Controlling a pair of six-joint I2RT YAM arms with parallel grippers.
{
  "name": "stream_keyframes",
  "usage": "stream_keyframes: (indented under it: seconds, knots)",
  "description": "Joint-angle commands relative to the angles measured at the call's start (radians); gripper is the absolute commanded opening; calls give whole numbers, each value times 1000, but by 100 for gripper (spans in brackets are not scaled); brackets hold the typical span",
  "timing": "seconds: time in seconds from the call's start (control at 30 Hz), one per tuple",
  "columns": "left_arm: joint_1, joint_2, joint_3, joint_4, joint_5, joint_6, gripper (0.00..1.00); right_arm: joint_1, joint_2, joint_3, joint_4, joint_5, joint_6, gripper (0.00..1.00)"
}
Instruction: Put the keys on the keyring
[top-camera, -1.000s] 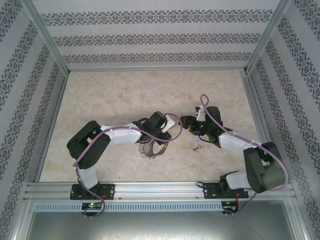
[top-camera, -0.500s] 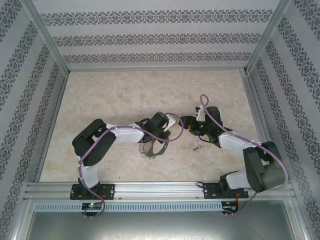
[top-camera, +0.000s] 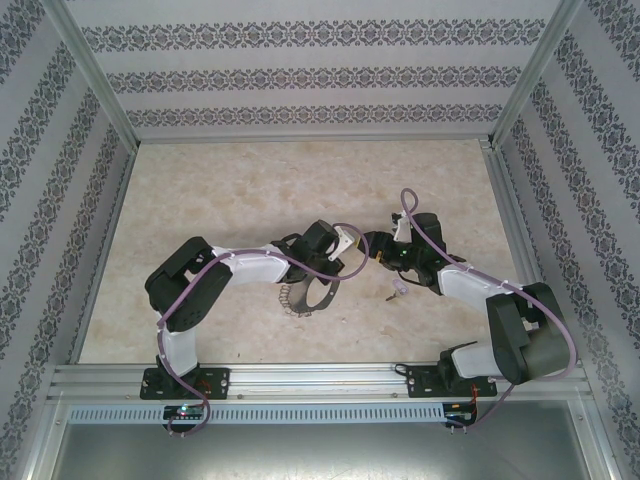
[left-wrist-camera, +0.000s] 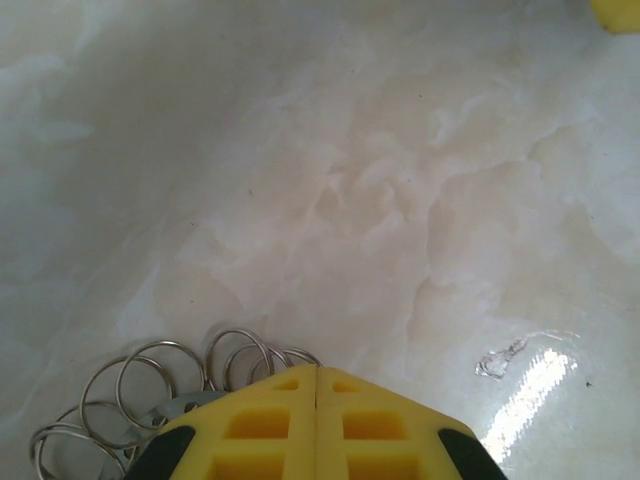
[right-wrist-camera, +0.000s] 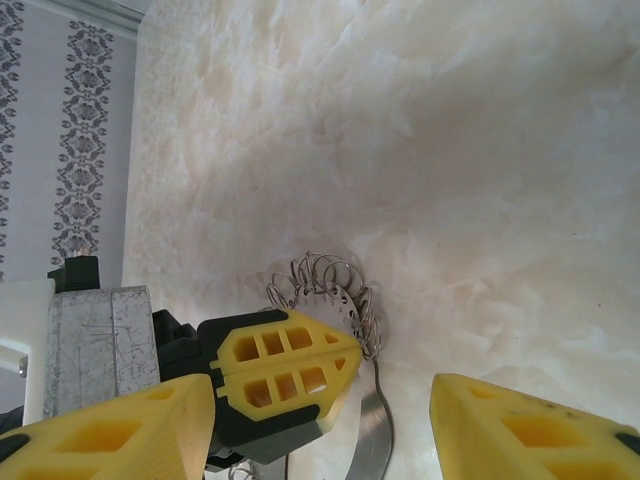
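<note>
The keyring (top-camera: 298, 301), a thin grey hoop strung with small silvery rings, lies on the marble table just left of centre. My left gripper (top-camera: 316, 283) is down on it. Its yellow fingers (left-wrist-camera: 270, 430) meet with no gap, and the little rings (left-wrist-camera: 150, 375) fan out at their left. In the right wrist view the keyring's flat band (right-wrist-camera: 372, 440) runs out from those shut tips. A tiny pale key (top-camera: 398, 290) lies on the table under my right forearm. My right gripper (top-camera: 372, 243) (right-wrist-camera: 322, 395) hovers close by and faces the left one, open, with nothing between its fingers.
Patterned walls (top-camera: 320, 80) and aluminium posts (top-camera: 95, 80) box in the table on three sides. A metal rail (top-camera: 320, 385) runs along the near edge by the arm bases. Bare marble (top-camera: 300, 185) stretches behind both grippers.
My left gripper's jaws have closed at the keyring. The left elbow shifted slightly right early on. The right arm, the ring and the key have stayed put.
</note>
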Motion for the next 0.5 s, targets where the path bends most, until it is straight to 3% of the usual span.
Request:
stream_keyframes:
  seconds: [0.0, 0.17, 0.37, 0.47]
  knots:
    - [19, -63, -2, -41, 63, 15, 0, -6, 18, -11, 16, -11, -22, 59]
    - [67, -132, -66, 22, 100, -70, 3, 14, 37, -2, 22, -13, 6, 58]
    - [120, -210, -149, 161, 74, -195, 34, 82, 88, 17, 32, 2, 66, 57]
    - [122, -218, -155, 175, 52, -205, 40, 131, 134, 41, 35, 8, 103, 57]
